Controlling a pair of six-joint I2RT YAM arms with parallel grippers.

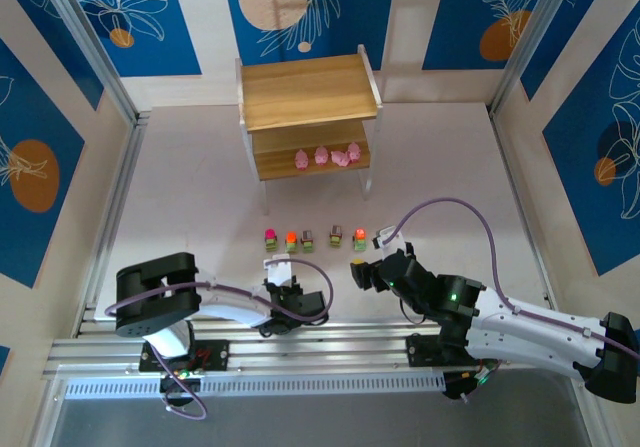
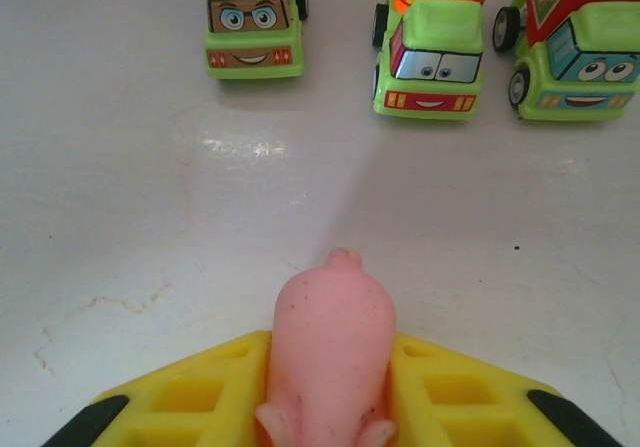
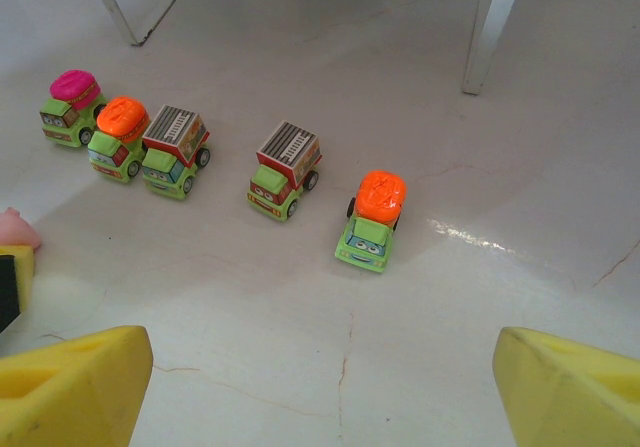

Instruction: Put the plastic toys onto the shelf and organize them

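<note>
A rounded pink figure [image 2: 333, 352] is pinched between my left gripper's yellow fingers [image 2: 200, 402], snout pointing away over the white table. My left gripper [image 1: 279, 266] sits just in front of a row of several green-yellow toy trucks [image 1: 308, 238]. Three of them face me in the left wrist view, among them an orange-topped truck [image 2: 435, 42]. The shelf [image 1: 308, 117] stands at the back, with several pink figures [image 1: 325, 156] on its lower board. My right gripper [image 1: 371, 250] is open near the row's right end, its fingers [image 3: 75, 387] wide apart on my side of another orange-topped truck [image 3: 372, 220].
The shelf's thin white legs [image 3: 490, 27] rise behind the truck row. The shelf's top board [image 1: 305, 89] is bare. Metal rails [image 1: 110, 207] and blue patterned walls close in the table on both sides. Fine cracks mark the tabletop [image 3: 345, 357].
</note>
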